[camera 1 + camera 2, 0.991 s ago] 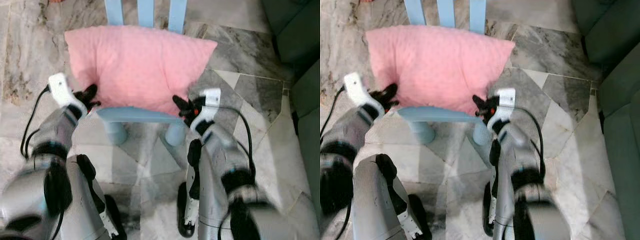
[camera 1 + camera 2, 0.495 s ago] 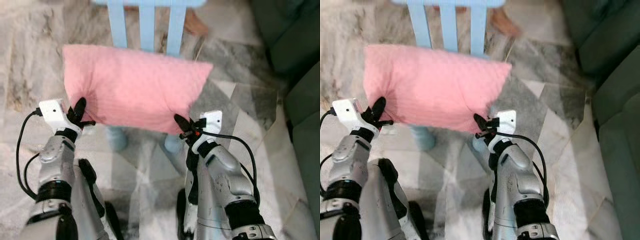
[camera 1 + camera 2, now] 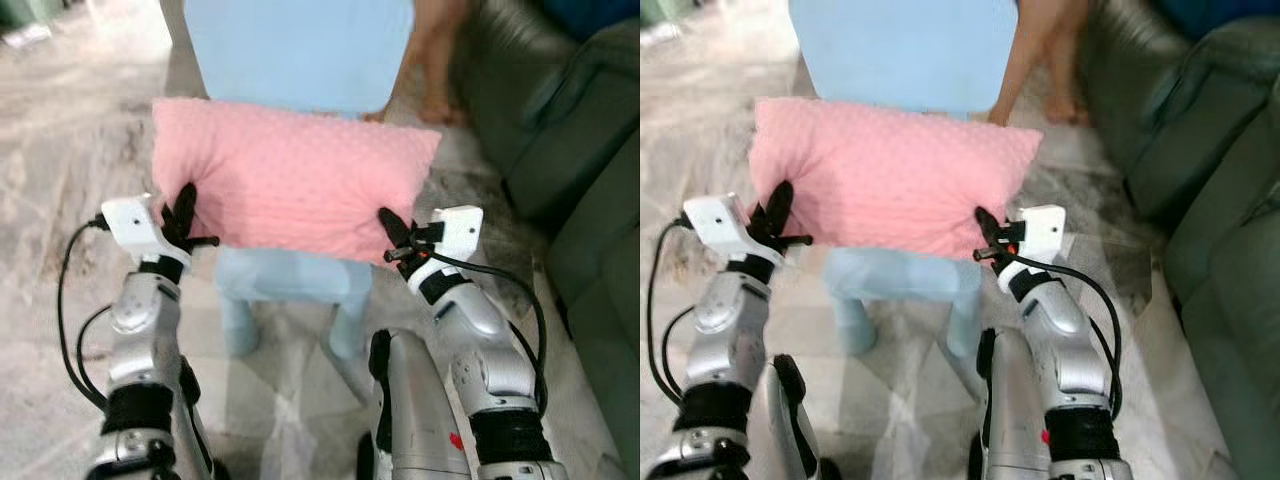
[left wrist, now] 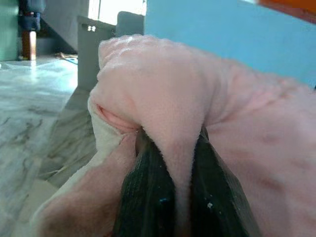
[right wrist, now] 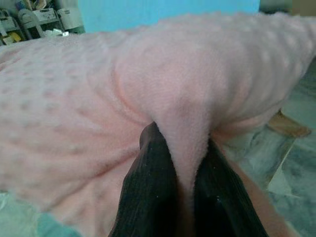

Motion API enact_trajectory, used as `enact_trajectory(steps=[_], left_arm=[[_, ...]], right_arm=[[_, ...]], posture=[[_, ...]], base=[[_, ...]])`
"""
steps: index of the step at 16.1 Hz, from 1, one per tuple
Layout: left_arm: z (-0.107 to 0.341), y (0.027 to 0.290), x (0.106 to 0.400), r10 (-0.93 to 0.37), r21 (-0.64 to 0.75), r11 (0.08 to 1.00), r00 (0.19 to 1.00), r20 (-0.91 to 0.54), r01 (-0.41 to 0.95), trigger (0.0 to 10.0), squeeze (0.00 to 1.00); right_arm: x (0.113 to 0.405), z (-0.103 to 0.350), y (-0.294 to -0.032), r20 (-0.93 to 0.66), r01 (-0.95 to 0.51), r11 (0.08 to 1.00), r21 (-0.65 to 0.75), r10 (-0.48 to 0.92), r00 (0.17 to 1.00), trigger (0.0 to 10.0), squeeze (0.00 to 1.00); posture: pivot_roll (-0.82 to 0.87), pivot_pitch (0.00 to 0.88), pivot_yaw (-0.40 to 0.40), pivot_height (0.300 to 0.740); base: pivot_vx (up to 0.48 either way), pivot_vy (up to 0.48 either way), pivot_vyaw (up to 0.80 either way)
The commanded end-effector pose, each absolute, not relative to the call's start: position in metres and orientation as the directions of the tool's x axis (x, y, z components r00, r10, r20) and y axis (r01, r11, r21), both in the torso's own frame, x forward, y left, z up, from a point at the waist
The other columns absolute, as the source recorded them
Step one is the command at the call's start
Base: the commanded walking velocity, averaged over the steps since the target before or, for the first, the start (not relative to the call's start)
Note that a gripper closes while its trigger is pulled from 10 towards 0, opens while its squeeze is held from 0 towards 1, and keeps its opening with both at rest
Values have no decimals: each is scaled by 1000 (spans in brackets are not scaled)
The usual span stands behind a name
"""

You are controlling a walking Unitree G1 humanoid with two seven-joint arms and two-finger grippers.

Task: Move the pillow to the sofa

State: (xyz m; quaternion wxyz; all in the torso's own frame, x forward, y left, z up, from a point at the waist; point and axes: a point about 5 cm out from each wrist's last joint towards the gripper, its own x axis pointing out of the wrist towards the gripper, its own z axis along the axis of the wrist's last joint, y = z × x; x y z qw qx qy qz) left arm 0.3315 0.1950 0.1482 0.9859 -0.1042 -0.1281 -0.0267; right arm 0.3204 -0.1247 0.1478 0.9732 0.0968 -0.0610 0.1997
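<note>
You have the pink pillow [image 3: 295, 185] held up between both arms, above the seat of the light blue chair [image 3: 295, 275]. Your left gripper [image 3: 186, 215] pinches its near left edge and your right gripper [image 3: 396, 236] pinches its near right edge, fingers [image 4: 148, 190] clamped on a fold of fabric. The dark green sofa [image 3: 585, 160] stands to the right, and a person's bare feet [image 3: 425, 105] are on the marble floor [image 3: 60, 150] beyond the chair.

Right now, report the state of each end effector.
Left end effector: closed, pinching a fold at one end of the pink pillow.
Right end effector: closed, pinching a fold at the pillow's other end.
</note>
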Motion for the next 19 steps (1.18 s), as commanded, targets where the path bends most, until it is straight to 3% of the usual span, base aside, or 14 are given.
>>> enact_trajectory(steps=[1, 6, 7, 8, 9, 19], left_arm=[[149, 194, 329, -22, -193, 978, 966, 259, 74, 0, 0], [133, 185, 313, 14, -177, 984, 982, 189, 20, 0, 0], [130, 184, 309, 16, -168, 986, 984, 178, 15, 0, 0], [126, 184, 306, 28, -154, 988, 989, 145, -5, 8902, 0], [124, 184, 305, 33, -149, 989, 991, 128, -14, 10000, 0], [122, 185, 309, 31, -159, 987, 997, 73, -19, 10000, 0]], right_arm=[[317, 150, -126, 166, -392, 907, 154, 368, 915, 0, 0], [309, 157, -147, 164, -312, 944, 109, 292, 942, 0, 0], [309, 157, -151, 146, -289, 954, 77, 276, 950, 2745, 0], [308, 158, -155, 130, -265, 962, 64, 255, 958, 10000, 0], [309, 159, -157, 132, -257, 964, 62, 247, 960, 10000, 0], [314, 169, -160, 140, -202, 976, 80, 190, 972, 10000, 0]], posture=[[-106, 0, -13, 403], [-112, 0, 2, 403], [-111, 0, 1, 403], [-109, 0, 0, 403], [-108, 0, -2, 403], [-116, 0, 3, 403]], base=[[0, 0, 0], [0, 0, 0], [0, 0, 0], [0, 0, 0], [0, 0, 0], [0, 0, 0]])
